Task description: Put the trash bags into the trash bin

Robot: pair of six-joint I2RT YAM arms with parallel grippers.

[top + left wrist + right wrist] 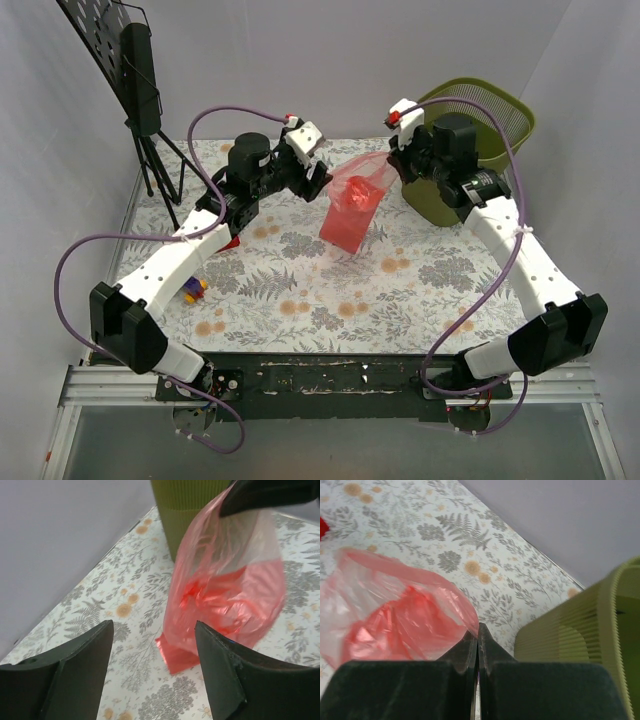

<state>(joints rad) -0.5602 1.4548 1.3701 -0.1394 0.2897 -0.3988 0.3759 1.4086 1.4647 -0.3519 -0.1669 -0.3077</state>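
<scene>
One thin red trash bag [352, 212] hangs just beside the trash bin [516, 106], outside its mouth, with its top edge pinched in the clenched right gripper [478, 647]. It looks light, limp and slippery, so it is best gripped by bunched film. The left gripper [153, 630] faces the bag, jaws spread, holding nothing.

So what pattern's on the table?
Table: grey ferns, orange flowers on white; best in right wrist view.
</scene>
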